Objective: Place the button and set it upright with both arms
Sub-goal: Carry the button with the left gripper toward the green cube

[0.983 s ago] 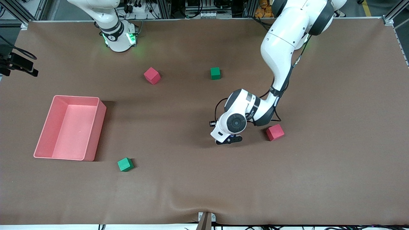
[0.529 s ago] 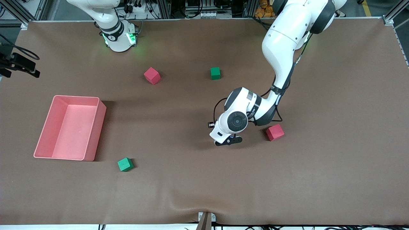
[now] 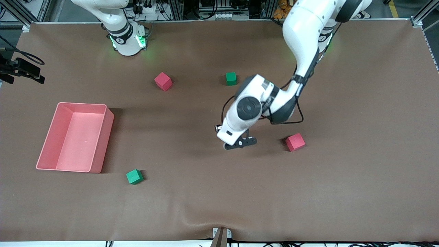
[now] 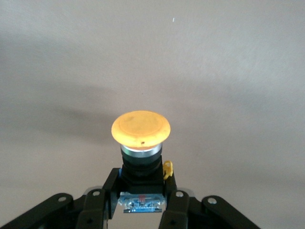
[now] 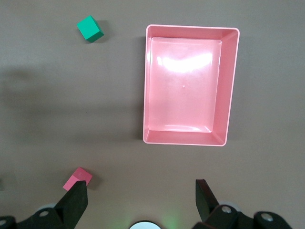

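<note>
The button (image 4: 141, 129) has a round orange cap on a black body and shows only in the left wrist view. My left gripper (image 4: 141, 185) is shut on its black body, with the cap pointing away from the hand. That gripper (image 3: 241, 143) hangs over the middle of the brown mat, and the hand hides the button in the front view. My right gripper (image 5: 141, 198) is open with nothing between its fingers. It waits high over the right arm's end of the table.
A red cube (image 3: 295, 142) lies close to the left hand, toward the left arm's end. A pink bin (image 3: 109, 118) stands at the right arm's end. A green cube (image 3: 134, 176) lies nearer the camera; a red cube (image 3: 163, 81) and a green cube (image 3: 231, 78) lie farther.
The left arm has risen and drawn its hand away from the nearby red cube, toward the right arm's end, still holding the button. The right gripper stays open.
</note>
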### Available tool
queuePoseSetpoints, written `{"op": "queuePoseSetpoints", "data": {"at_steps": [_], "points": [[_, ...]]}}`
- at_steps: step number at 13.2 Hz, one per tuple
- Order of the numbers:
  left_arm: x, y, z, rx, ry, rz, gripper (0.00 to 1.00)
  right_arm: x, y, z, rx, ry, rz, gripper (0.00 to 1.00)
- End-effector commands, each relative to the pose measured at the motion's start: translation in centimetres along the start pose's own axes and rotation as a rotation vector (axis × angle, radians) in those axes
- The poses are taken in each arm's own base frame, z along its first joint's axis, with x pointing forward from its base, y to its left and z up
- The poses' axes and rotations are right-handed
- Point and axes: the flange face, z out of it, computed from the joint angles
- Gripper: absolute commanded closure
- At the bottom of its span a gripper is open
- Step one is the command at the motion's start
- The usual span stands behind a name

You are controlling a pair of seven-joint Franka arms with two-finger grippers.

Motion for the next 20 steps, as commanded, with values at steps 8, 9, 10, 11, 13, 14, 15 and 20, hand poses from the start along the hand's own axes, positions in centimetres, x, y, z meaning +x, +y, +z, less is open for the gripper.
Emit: {"op": "queuePoseSetpoints", "data": {"at_steps": [8, 9, 10, 11, 13, 14, 15, 20], "points": [[-9.1, 5.5, 0.6, 0.161, 0.517, -0.207, 0.87, -0.7, 0.4, 0.2, -0.009, -0.022, -0.014, 0.0], [-9.4, 5.7, 1.1, 0.156, 0.56, -0.244, 0.87, -0.7, 0.8, 0.3, -0.008, -0.024, -0.023, 0.0], [-10.8, 6.4, 1.9, 0.157, 0.584, -0.235, 0.87, -0.8, 1.5, 0.3, -0.006, -0.024, -0.031, 0.0], [-11.7, 6.9, 2.8, 0.162, 0.608, -0.216, 0.87, -0.7, 1.6, 0.3, -0.004, -0.024, -0.052, 0.0], [-13.8, 7.9, 4.2, 0.129, 0.678, -0.245, 0.87, -0.6, 1.7, 0.5, 0.002, -0.023, -0.061, 0.0], [-14.9, 8.4, 5.7, 0.123, 0.727, -0.251, 0.87, -0.5, 1.6, 0.5, 0.002, -0.023, -0.064, 0.0], [-16.5, 8.9, 7.7, 0.113, 0.786, -0.25, 0.87, -0.5, 1.6, 0.5, 0.003, -0.023, -0.063, 0.0], [-20.3, 9.2, 13.7, 0.094, 0.955, -0.225, 0.87, -0.6, 1.7, 0.5, 0.004, -0.026, -0.061, 0.0]]}}
